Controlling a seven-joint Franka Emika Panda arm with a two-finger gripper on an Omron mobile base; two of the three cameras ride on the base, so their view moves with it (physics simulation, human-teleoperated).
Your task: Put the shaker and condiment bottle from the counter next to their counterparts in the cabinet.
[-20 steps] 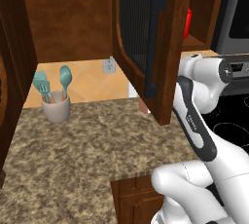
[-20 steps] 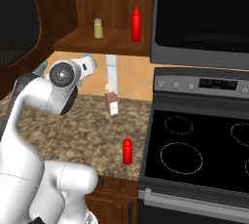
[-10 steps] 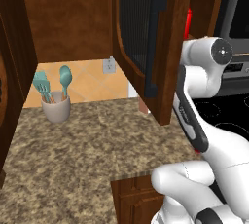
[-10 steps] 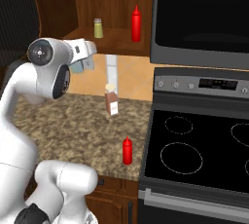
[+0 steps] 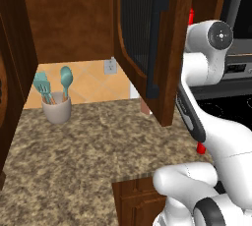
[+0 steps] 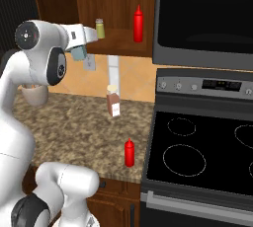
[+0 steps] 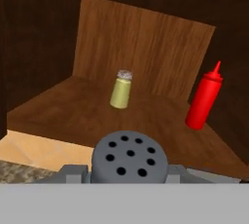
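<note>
My gripper (image 6: pixel 79 52) is shut on the shaker (image 6: pixel 77 53), a small pale blue-grey one, and holds it in the air just in front of the open cabinet's shelf (image 6: pixel 121 43). In the hand view its grey perforated cap (image 7: pixel 129 157) sits between my fingertips, facing the shelf. On that shelf stand a yellow-green shaker (image 7: pixel 121 89) and a red bottle (image 7: pixel 204 102). The red condiment bottle (image 6: pixel 129 153) stands upright on the granite counter (image 6: pixel 74 127) near its front edge, beside the stove.
The cabinet door (image 5: pixel 142 38) hangs open over the counter, close to my arm. A brown bottle (image 6: pixel 113 103) stands by the back wall. A crock of teal utensils (image 5: pixel 56 107) sits at the left. The black stove (image 6: pixel 197 157) and microwave (image 6: pixel 202 14) are on the right.
My arm has swung upward, its elbow rising and moving out to the side. The gripper keeps the shaker and has shifted slightly up toward the shelf.
</note>
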